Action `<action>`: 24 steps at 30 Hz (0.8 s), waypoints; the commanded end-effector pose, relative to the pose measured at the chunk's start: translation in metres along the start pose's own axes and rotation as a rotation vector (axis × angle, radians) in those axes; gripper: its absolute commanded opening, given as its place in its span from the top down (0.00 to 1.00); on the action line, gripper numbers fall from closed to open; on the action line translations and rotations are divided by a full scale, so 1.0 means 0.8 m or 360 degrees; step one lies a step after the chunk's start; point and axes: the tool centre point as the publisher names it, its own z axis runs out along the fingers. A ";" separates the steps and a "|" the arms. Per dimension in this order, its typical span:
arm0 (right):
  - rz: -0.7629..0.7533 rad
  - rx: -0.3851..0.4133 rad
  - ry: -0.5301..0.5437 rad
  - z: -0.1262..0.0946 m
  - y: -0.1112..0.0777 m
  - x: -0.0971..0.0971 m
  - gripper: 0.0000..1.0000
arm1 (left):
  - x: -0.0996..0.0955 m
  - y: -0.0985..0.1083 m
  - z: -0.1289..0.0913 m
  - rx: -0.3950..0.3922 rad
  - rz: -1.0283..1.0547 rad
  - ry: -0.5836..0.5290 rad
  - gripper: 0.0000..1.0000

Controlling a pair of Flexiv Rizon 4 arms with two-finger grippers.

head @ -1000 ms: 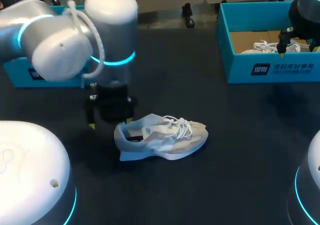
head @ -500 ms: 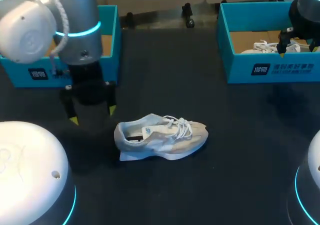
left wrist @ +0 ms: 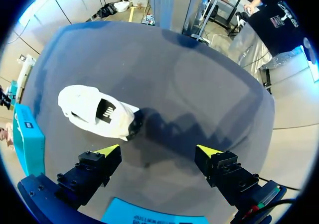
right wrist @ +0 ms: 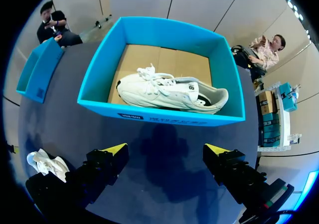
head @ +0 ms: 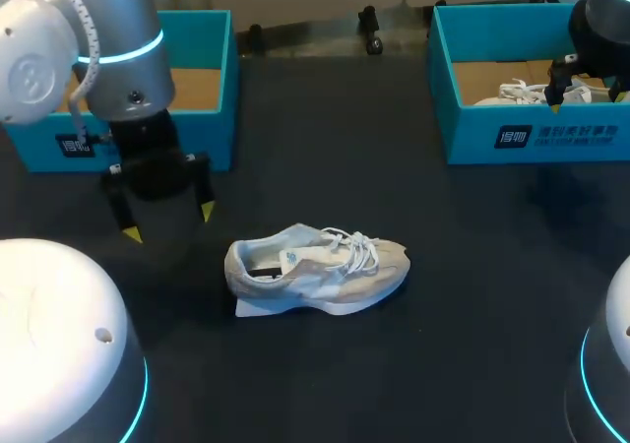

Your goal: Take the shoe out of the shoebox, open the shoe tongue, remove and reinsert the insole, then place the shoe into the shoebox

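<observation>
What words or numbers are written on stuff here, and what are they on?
Right shoebox, front wall: white print, too blurred to read.
Left shoebox, front wall: small black label, too small to read.
Shoe on the table, tongue tag: dark marks, too small to read.
Shoe in the right shoebox, tongue: dark logo.
Person's black shirt: white print.

Silver-grey left arm, glowing cyan ring, white braided cable looped over it, black left gripper with yellow fingertips, white domed bases edged cyan
</observation>
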 end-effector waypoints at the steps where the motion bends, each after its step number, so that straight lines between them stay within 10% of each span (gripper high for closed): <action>1: 0.0002 -0.0002 0.0000 0.000 -0.001 0.000 0.00 | 0.002 -0.001 0.001 -0.0007 0.0000 -0.0005 0.00; 24: 0.0002 -0.0002 0.0000 0.000 -0.001 0.000 0.00 | 0.041 0.021 0.038 0.0726 -0.0694 -0.0236 0.00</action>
